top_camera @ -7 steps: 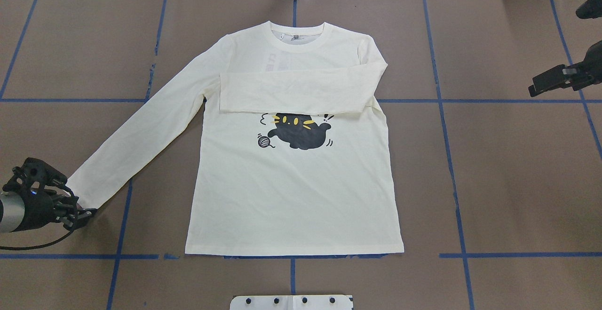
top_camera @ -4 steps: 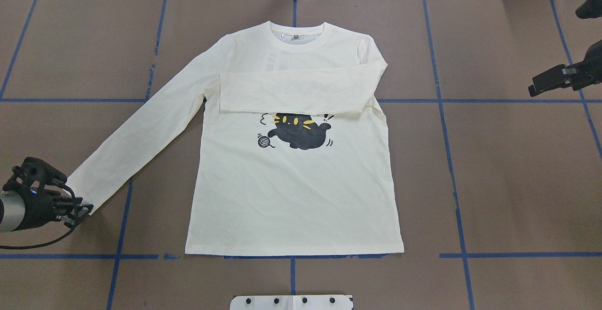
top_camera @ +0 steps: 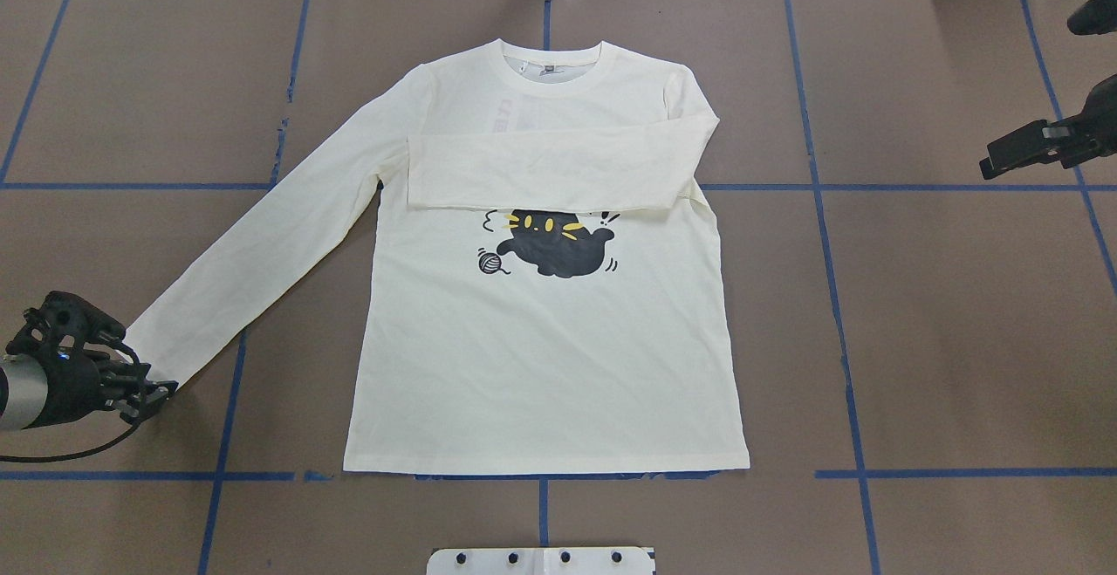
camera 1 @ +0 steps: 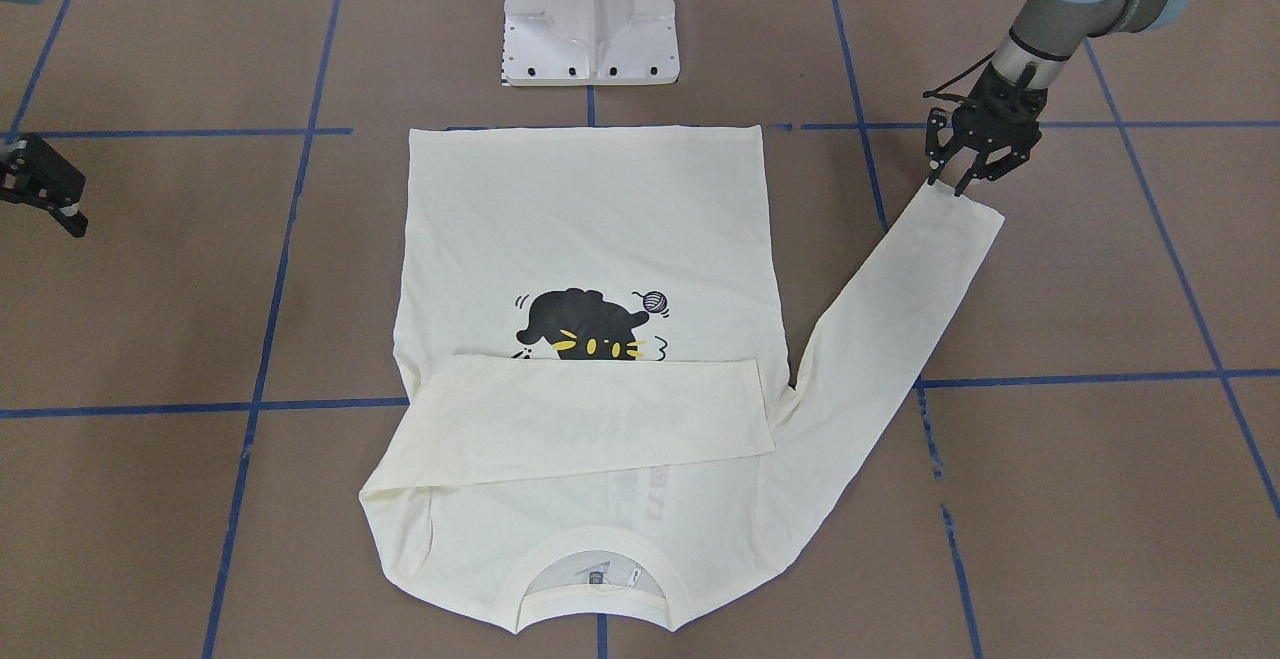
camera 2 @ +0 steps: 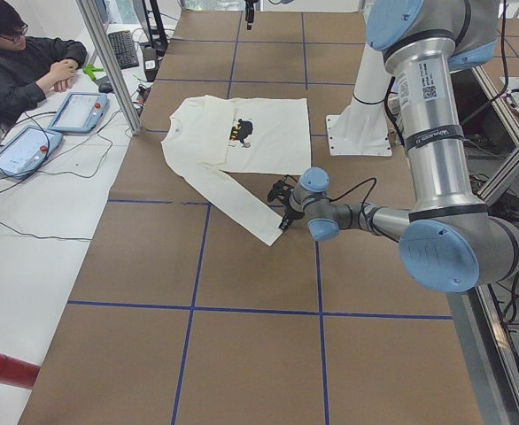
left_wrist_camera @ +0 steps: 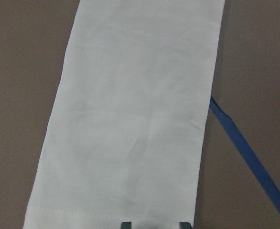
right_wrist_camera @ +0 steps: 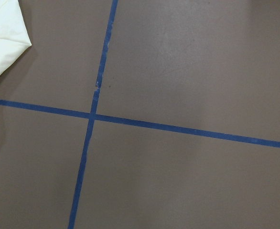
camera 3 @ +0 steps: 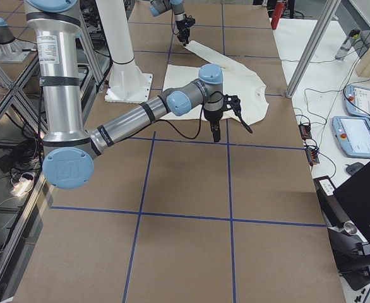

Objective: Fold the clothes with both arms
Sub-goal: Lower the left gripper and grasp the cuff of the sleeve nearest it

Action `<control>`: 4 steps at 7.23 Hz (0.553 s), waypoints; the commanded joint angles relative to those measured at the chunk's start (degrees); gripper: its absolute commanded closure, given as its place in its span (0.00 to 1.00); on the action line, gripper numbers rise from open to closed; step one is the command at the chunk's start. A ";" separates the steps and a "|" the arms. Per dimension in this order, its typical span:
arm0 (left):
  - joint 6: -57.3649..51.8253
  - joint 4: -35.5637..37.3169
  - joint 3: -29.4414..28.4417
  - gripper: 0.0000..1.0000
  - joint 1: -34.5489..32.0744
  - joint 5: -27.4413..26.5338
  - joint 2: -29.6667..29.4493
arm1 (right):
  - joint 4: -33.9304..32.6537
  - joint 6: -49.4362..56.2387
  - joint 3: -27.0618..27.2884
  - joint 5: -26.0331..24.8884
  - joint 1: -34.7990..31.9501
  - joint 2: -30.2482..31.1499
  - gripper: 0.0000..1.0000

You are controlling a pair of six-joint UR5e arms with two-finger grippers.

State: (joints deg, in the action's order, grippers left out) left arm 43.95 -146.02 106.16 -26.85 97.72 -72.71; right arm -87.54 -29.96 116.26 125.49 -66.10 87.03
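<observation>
I'm watching the shirt (top_camera: 541, 366) on the worktop (top_camera: 960, 339), its print (top_camera: 554, 252) partly hiding under a folded sleeve (top_camera: 541, 169). The left end effector (camera 1: 948, 184) is sitting part open at the other cuff (top_camera: 153, 352) — barely shifted since before; the right end effector (top_camera: 995, 160) is hovering spread.

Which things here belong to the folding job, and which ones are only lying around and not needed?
For the job: cream shirt, left tool, right tool.

Just lying about: white pedestal base, blue tape lines, two tablets, red cylinder.
</observation>
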 commanded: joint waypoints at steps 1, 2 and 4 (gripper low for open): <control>0.00 0.03 0.01 0.43 0.66 -0.16 -0.06 | 0.00 -0.01 -0.07 -0.07 0.00 -0.02 0.00; -0.09 0.12 0.01 0.43 0.66 -0.16 -0.06 | 0.00 -0.09 -0.07 0.02 0.00 0.07 0.00; -0.09 0.12 0.01 0.43 1.19 -1.03 0.03 | 0.00 -0.27 -0.07 -0.07 0.00 0.07 0.00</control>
State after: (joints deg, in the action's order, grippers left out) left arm 43.87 -145.91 106.17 -25.95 97.08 -72.73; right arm -87.54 -30.12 116.19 125.44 -66.09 87.09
